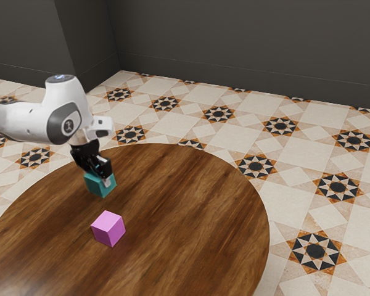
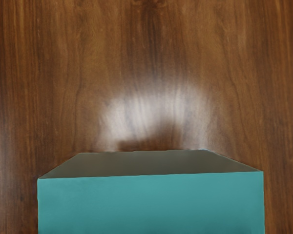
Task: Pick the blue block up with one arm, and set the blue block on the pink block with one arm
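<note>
I am holding the blue block (image 1: pixel 100 184) in my pincer (image 1: pixel 99 172), with both fingers squeezing its sides. The block is looking more green-blue than blue. It is hanging under my hand, and I think it is floating just above the wooden table (image 1: pixel 197 203), but I cannot be sure. The pink block (image 1: pixel 108 228) is sitting on the table near it, not touching. It is lying toward the front of the exterior view and a tiny bit toward the exterior view's right. So I am thinking I need to go that way, going up first so my block is clearing the pink top.
</note>
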You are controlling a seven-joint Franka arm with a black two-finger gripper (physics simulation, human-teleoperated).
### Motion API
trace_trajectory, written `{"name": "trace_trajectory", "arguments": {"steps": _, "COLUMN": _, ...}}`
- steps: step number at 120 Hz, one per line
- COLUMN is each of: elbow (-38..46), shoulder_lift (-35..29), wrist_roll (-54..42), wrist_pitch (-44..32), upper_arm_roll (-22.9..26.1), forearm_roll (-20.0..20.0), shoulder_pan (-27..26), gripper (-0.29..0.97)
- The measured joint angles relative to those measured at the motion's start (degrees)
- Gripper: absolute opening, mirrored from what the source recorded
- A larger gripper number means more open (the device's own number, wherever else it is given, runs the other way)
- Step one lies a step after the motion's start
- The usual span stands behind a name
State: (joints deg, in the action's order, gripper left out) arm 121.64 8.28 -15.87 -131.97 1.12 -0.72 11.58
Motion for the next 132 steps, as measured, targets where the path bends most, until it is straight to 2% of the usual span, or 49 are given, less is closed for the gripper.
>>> {"name": "trace_trajectory", "arguments": {"steps": 20, "elbow": 6.0, "shoulder_lift": -6.9, "wrist_roll": 0.7, "wrist_pitch": 0.5, "upper_arm_roll": 2.4, "forearm_roll": -1.6, "shoulder_pan": -0.3, "gripper": 0.33}}
{"name": "trace_trajectory", "arguments": {"steps": 53, "elbow": 12.6, "shoulder_lift": -12.5, "wrist_roll": 1.9, "wrist_pitch": 0.8, "upper_arm_roll": 5.5, "forearm_roll": -5.1, "shoulder_pan": -0.4, "gripper": 0.33}}
{"name": "trace_trajectory", "arguments": {"steps": 132, "elbow": 18.0, "shoulder_lift": -16.9, "wrist_roll": 4.5, "wrist_pitch": 0.7, "upper_arm_roll": 7.8, "forearm_roll": -7.1, "shoulder_pan": 0.1, "gripper": 0.33}}
